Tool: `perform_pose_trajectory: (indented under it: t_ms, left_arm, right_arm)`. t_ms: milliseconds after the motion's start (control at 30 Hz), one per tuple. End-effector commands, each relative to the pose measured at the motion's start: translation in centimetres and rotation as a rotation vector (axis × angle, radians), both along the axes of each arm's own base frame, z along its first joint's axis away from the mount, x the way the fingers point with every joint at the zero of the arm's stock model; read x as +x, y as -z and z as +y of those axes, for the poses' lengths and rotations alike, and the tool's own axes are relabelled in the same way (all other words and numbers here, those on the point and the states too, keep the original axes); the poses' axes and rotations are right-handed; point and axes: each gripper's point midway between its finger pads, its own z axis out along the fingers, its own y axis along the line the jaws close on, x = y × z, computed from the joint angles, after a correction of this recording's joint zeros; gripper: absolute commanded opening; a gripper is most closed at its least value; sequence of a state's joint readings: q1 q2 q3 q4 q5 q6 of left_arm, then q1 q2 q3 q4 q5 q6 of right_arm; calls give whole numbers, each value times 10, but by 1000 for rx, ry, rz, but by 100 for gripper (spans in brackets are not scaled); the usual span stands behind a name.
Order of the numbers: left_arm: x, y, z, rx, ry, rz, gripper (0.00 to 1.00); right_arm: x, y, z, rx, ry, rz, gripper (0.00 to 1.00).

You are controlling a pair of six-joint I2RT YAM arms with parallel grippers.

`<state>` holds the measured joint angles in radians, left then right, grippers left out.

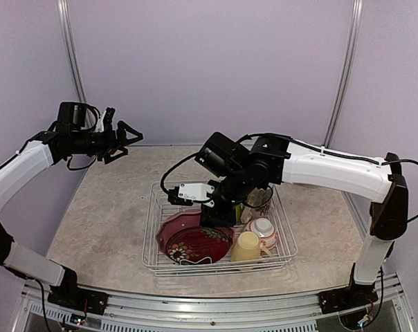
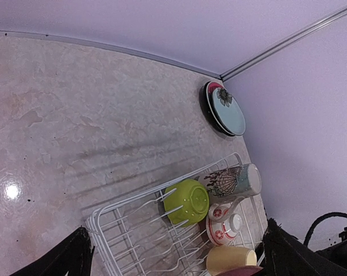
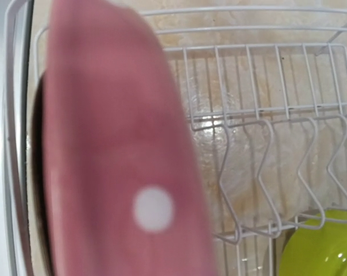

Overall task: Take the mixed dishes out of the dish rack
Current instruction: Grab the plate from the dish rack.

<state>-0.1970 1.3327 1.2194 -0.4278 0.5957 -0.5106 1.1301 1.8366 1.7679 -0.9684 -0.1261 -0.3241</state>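
L gripper (image 1: 120, 142) raised over table (image 1: 105, 221) left side, jaws wide, empty. R gripper (image 1: 214, 218) down in dish rack (image 1: 153, 257) by pink dotted plate (image 3: 116, 161); can't tell if gripping. Stacked plates (image 2: 225, 109) at far corner.

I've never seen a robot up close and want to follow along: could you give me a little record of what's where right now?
Left pincer: open, held high on the left, holding nothing.
Right pincer: down inside the dish rack, by the pink dotted plate; grip unclear.
In rack: dark red plate, pale yellow mug, white-and-red bowl, lime-green bowl, printed mug.
Outside rack: two plates by the far wall.
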Motion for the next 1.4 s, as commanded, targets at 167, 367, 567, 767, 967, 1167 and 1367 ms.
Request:
perform_pose_trajectory:
  t_ms: [167, 367, 567, 767, 967, 1167, 1367]
  left_arm:
    - [2, -9, -3, -8, 15, -19, 99]
    - [2, -9, -2, -5, 13, -19, 99]
    - [1, -11, -3, -11, 18, -21, 99]
    - [1, -10, -3, -10, 16, -20, 99]
    - [0, -11, -4, -12, 19, -21, 99]
    - [1, -10, -4, -13, 20, -17, 99]
    - [1, -10, -4, -15, 21, -18, 99]
  right_arm:
    - [16, -51, 29, 187, 18, -133, 0]
    - [20, -71, 33, 194, 26, -245, 0]
    - [19, -81, 28, 197, 41, -323, 0]
    - [19, -93, 28, 211, 66, -368, 0]
    - [11, -113, 28, 260, 67, -393, 0]
    - [14, -133, 24, 317, 104, -416, 0]
    - [18, -143, 28, 357, 122, -433, 0]
